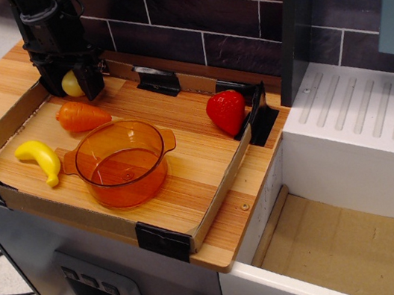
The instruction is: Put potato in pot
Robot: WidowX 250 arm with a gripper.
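Note:
The pale yellow potato [71, 84] lies in the back left corner of the wooden tray [200, 166]. My black gripper [71, 87] has come down over it, with one finger on each side pressing against it. Only a narrow part of the potato shows between the fingers. The translucent orange pot [121, 162] stands upright and empty near the tray's front, to the right of and nearer than the gripper.
An orange carrot [81, 115] lies just in front of the gripper, between it and the pot. A yellow banana [41, 158] lies at the front left. A red strawberry [226, 111] stands at the right. A brick wall runs along the back, and a white sink unit [363, 142] is to the right.

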